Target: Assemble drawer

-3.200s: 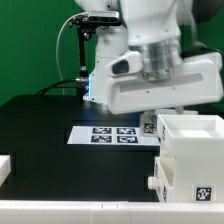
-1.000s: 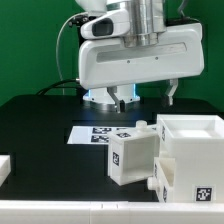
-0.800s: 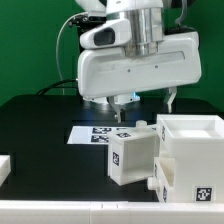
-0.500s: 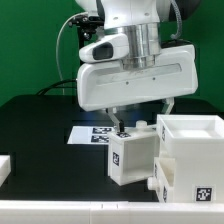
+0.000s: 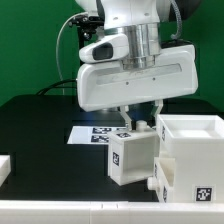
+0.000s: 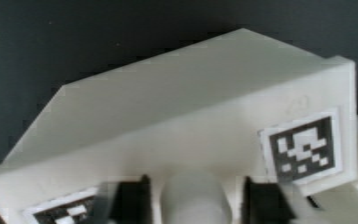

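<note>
A white cube-like drawer part (image 5: 133, 157) with a square tag on its front stands on the black table, touching a larger open-top white box (image 5: 190, 140) at the exterior view's right. That box has a tag low on its front and a small knob (image 5: 154, 184). My gripper (image 5: 142, 115) hangs directly over the cube with its fingers (image 5: 125, 119) spread, reaching down to the cube's top edge. In the wrist view the cube (image 6: 194, 110) fills the frame with two tags. A white strip of it lies between my dark fingertips (image 6: 137, 200), with my gripper (image 6: 194, 203) open around it.
The marker board (image 5: 97, 134) lies flat behind the cube. A white part's corner (image 5: 5, 166) shows at the exterior view's left edge. The robot base and cables stand at the back before a green wall.
My gripper has come down from well above the cube until its fingers reach the cube's top. The cube has come to stand beside the open-top box, which has not moved.
</note>
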You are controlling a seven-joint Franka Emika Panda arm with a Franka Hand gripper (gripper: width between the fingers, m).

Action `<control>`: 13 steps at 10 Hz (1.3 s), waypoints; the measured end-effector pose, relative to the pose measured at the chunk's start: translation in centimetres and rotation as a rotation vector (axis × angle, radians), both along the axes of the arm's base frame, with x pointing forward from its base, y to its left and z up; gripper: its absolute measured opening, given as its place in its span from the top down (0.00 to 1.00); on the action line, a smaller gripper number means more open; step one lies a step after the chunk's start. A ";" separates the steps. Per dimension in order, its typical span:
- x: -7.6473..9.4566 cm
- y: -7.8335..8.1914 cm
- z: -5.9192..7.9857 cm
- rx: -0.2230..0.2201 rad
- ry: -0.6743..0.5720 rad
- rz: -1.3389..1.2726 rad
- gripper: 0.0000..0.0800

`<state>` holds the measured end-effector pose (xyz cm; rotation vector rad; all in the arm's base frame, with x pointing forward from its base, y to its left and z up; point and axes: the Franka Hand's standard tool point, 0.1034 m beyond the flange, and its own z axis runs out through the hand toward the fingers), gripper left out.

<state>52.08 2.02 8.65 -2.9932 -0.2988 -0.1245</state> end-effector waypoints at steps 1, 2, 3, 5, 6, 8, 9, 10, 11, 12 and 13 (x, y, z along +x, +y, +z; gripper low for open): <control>0.0 0.0 0.0 0.000 -0.001 0.000 0.79; 0.1 -0.2 0.1 -0.002 -0.004 0.009 0.79; 0.2 -1.4 0.6 -0.021 -0.029 0.116 0.79; 0.4 -4.9 1.7 -0.048 -0.060 0.292 0.79; 0.4 -6.5 2.2 -0.066 -0.093 0.371 0.79; 0.0 -7.0 2.1 -0.078 -0.112 0.391 0.79; 0.0 -7.0 2.0 -0.078 -0.111 0.390 0.79; -0.1 -7.0 2.0 -0.077 -0.111 0.390 0.79; -0.2 -7.0 2.0 -0.073 -0.101 0.411 0.79; -0.4 -6.9 2.1 -0.052 -0.061 0.474 0.79; -0.1 -7.4 2.6 -0.050 -0.068 0.544 0.79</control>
